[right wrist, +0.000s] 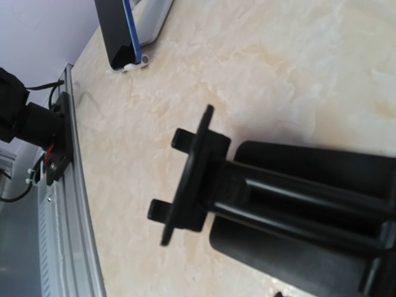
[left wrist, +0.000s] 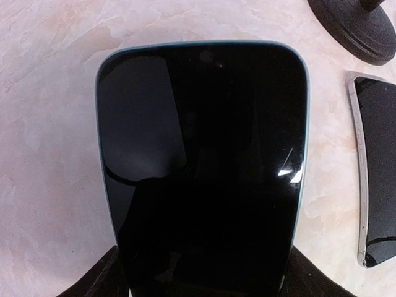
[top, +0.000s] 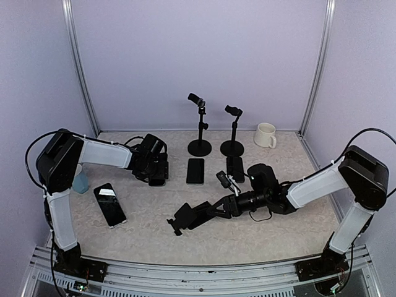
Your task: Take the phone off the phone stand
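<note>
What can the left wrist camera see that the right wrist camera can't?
Only the left wrist view shows a dark phone filling the picture, held by the left gripper, with a second phone and a round stand base beside it. Only the right wrist view shows the black phone stand in the right gripper, a blue-edged phone beyond it, and the metal rail at the table's edge. Both show the pale marbled table.

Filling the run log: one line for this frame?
left hand: holds phone | right hand: holds phone stand, tilted | phone: out of phone stand
</note>
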### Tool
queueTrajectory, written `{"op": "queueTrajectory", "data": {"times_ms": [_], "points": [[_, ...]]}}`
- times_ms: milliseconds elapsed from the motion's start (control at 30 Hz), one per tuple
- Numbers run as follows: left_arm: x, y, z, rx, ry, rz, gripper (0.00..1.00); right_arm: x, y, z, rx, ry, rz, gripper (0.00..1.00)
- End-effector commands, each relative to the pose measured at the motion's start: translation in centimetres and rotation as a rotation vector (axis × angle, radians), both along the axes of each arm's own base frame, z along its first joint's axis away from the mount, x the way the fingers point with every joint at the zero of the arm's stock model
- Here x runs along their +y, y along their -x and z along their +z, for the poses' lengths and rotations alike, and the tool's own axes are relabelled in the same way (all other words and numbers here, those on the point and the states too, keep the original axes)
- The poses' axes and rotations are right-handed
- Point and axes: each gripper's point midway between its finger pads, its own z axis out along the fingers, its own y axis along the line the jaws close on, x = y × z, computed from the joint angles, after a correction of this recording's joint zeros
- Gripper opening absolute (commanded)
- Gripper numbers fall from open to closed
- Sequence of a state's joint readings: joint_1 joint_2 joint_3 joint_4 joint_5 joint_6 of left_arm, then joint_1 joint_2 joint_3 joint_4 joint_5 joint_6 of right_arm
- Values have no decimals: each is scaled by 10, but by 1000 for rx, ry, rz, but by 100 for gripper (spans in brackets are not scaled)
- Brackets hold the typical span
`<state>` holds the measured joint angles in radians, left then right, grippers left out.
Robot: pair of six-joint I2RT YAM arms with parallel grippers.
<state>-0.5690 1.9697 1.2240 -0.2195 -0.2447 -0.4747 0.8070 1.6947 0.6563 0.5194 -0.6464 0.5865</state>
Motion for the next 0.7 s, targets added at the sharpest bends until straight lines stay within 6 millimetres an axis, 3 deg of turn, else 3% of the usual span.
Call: {"op": "queueTrajectory", "data": {"times_ms": [0, 267, 667], "points": [[5, -3, -17, 26, -28, 23, 39, -4, -3, 10, -35, -6, -7, 52], [5, -2, -28, 48, -24, 29, 46, -5, -3, 12, -39, -7, -11, 52], [-1, -2, -21, 54, 22, 4, 74, -6, -3, 14, -39, -7, -15, 52]]}}
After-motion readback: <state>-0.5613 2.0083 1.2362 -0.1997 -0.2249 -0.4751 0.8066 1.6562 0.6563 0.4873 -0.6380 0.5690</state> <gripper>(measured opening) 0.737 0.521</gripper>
